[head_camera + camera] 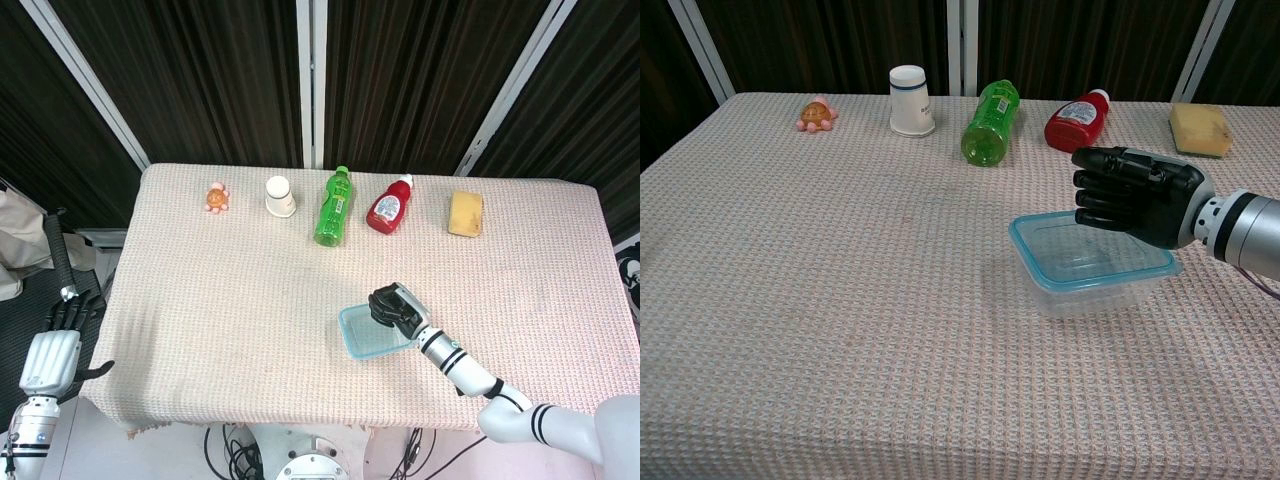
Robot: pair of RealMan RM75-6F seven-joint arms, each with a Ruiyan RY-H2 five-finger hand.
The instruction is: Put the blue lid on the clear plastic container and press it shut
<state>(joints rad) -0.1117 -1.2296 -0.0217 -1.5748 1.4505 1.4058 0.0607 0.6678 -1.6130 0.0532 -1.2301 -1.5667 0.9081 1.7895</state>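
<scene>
This is looking like a robot test lab: dark curtains (220,70) are hanging behind a cloth-covered tabletop (200,300), where unrelated household props are lying in a row.

Far edge row: toy (816,114), cup (911,100), green bottle (990,122), ketchup (1076,121), sponge (1200,129).

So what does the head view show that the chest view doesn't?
Only the head view shows the left hand, hanging off the table's left edge holding nothing, plus the floor around the table. Only the chest view shows the container's clear side wall below its blue lid. Both show the right hand over the container and the back row: toy, cup, green bottle, red bottle, sponge.
</scene>
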